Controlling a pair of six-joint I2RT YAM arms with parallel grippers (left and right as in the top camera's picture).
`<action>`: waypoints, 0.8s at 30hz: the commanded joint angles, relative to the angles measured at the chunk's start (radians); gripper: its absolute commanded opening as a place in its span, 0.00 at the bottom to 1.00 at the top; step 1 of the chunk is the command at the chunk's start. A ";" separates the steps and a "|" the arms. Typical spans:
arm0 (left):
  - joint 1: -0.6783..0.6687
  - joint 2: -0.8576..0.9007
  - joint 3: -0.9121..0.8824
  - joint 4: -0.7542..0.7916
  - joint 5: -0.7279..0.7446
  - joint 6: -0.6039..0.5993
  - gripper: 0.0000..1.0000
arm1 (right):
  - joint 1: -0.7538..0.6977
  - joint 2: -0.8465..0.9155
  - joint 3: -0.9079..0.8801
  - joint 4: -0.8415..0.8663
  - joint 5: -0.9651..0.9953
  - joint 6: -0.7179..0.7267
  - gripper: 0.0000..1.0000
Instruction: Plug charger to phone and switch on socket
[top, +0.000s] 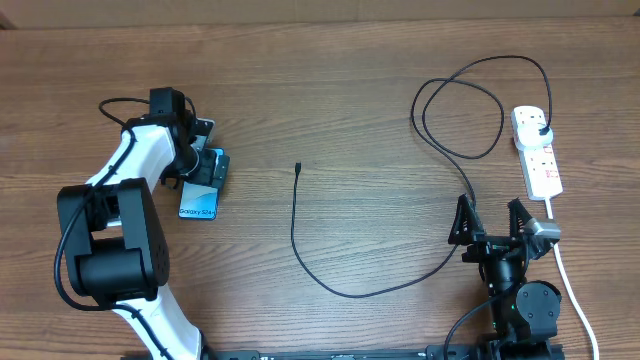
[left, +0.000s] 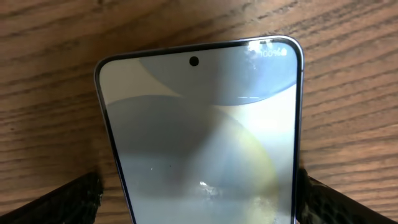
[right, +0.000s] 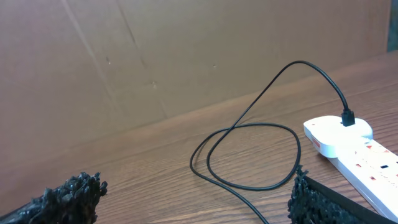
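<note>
**Table** (top: 330, 80): brown wood-grain laminate, matte, with streaked grain.

**Phone** (top: 199, 196): slim rounded-corner slab with dark edges and a glossy lit screen in blue-grey tones, a punch-hole camera at the top centre. It lies flat and face up on the left part of the table.

**Charger** (top: 330, 288): thin black flexible cable. Its small connector tip (top: 298, 166) lies free on the wood at mid-table, well apart from the phone. The cable curves, then loops over itself near the power strip, and its black plug (top: 541, 131) sits in a white adapter on the strip's far end.

**Socket** (top: 537, 150): elongated white plastic power strip with red markings and a thicker white cord (top: 570, 280), on the right side.

**Left gripper** (left: 199, 200): the white arm reaches forward, wrist turned down. The rough black fingers are spread wide on either side of the phone, with wood visible between one finger and its edge. The phone is not clamped.

**Right gripper** (top: 490, 222): the arm is folded low at its base. The fingers are parted wide and hold nothing.
</note>
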 joint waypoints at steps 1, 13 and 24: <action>0.038 0.023 -0.011 0.005 0.002 -0.023 1.00 | 0.004 -0.010 -0.011 0.005 0.010 -0.004 1.00; 0.069 0.023 -0.011 -0.008 0.084 -0.043 1.00 | 0.004 -0.010 -0.011 0.005 0.010 -0.004 1.00; 0.068 0.023 -0.011 -0.101 0.107 -0.253 1.00 | 0.004 -0.010 -0.011 0.005 0.010 -0.004 1.00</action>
